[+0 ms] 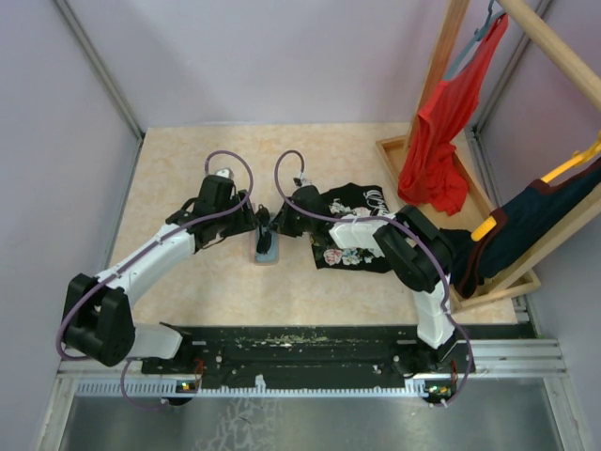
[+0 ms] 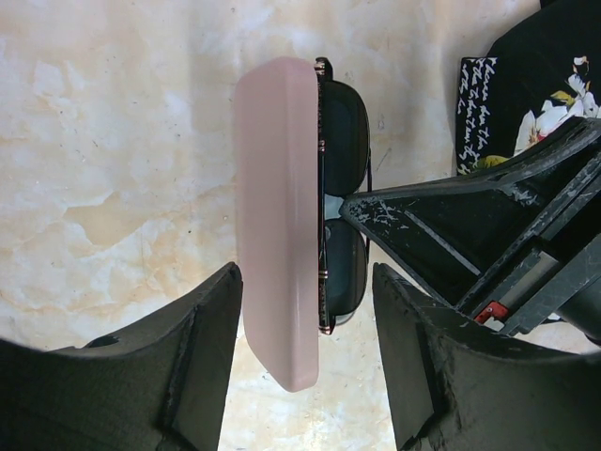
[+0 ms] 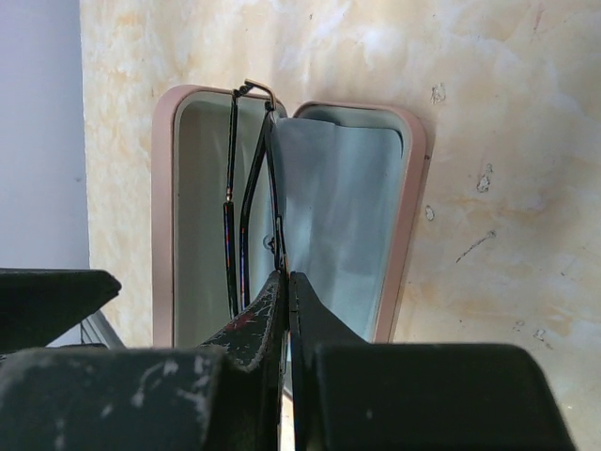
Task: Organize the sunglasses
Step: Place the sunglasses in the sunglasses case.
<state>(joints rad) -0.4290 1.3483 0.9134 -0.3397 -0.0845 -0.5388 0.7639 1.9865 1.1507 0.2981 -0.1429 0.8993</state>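
Note:
The pink case lies open on the table between the two arms. In the right wrist view its lid stands on the left, and a light-blue cloth lies in its base. My right gripper is shut on the thin dark sunglasses at the bridge and holds them upright over the open case. In the left wrist view the sunglasses stand against the pink lid. My left gripper is open, with a finger on each side of the lid's near end, not touching it.
A black floral cloth lies just right of the case, under the right arm. A wooden rack at the right holds a red garment and a dark blue one. Purple walls close in the table.

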